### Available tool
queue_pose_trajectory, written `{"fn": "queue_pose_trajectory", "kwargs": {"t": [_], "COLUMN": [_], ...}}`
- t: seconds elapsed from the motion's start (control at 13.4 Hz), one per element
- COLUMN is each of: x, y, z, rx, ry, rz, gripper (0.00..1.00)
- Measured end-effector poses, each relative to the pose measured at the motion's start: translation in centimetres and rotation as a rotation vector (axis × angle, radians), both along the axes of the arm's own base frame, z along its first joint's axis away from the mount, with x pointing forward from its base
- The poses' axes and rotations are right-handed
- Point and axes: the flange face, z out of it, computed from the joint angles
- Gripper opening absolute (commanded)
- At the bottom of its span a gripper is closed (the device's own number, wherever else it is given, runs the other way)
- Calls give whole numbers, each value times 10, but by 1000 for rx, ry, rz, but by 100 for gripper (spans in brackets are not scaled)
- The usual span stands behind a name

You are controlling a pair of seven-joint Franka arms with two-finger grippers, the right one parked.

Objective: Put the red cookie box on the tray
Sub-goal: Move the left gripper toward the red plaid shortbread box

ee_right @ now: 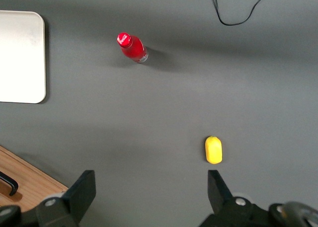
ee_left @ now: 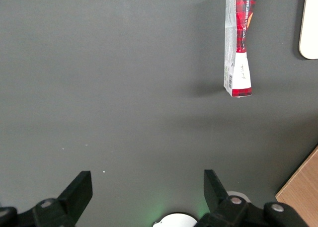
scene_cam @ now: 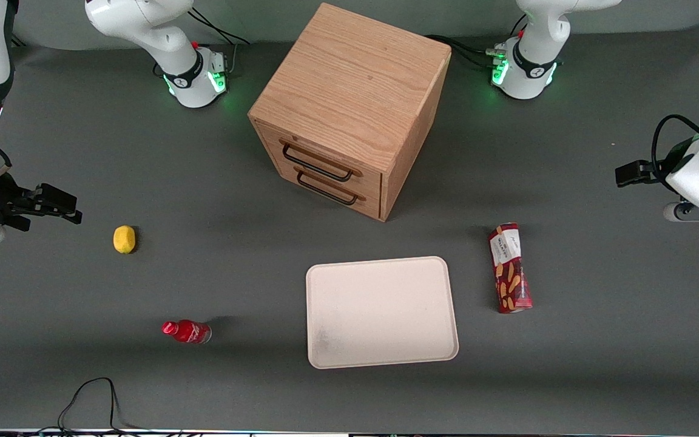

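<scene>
While hovering above the bare surface (scene_cam: 598,340) toward the working arm's end, held jaws spread wide and empty, fingertips (ee_left: 79,189) well apart from the red cookie box (scene_cam: 510,267). Found that carton (ee_left: 238,43) lying flat on the surface, just beside the cream tray (scene_cam: 310,315) but not touching it, long axis running roughly toward the front camera and a little skewed. Judged the first risk to be a poor line-up: closing along the length instead of across the narrow width would likely fail to span it, and coming down off-square would probably nudge it sideways, perhaps against the tray's rim (ee_left: 309,33). Judged a second risk in the grip point: pinching near one end would likely let the long carton droop or pivot once lifted, while squeezing hard could dent thin card. Judged a third at release: set down crosswise or too near an edge, could end propped on the raised rim or hanging over it. Saw little chance of a mix-up with the small red bottle (scene_cam: 187,331) or the lemon (scene_cam: 124,239), both well apart toward the parked arm's end; noted the oak drawer cabinet (scene_cam: 349,91) standing clear of the short path.
</scene>
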Motion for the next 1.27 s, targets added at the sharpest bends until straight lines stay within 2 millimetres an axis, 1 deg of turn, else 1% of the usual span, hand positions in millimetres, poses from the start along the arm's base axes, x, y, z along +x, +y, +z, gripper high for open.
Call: {"fn": "queue_pose_trajectory", "kwargs": {"t": [0.37, 0.52, 0.67, 0.82, 0.97, 1.12, 1.2, 1.27], "x": [4, 10, 22, 35, 47, 52, 53, 52], "y": [-8, -10, -18, -37, -59, -90, -110, -125], "z": [13, 17, 20, 24, 31, 38, 42, 45], "rx": [-2, -7, -13, -17, -35, -40, -37, -36], "ry": [-12, 18, 47, 57, 41, 24, 11, 2], "rz": [-13, -13, -22, -37, -12, 23, 35, 38], "gripper": [100, 100, 100, 100, 100, 100, 100, 100]}}
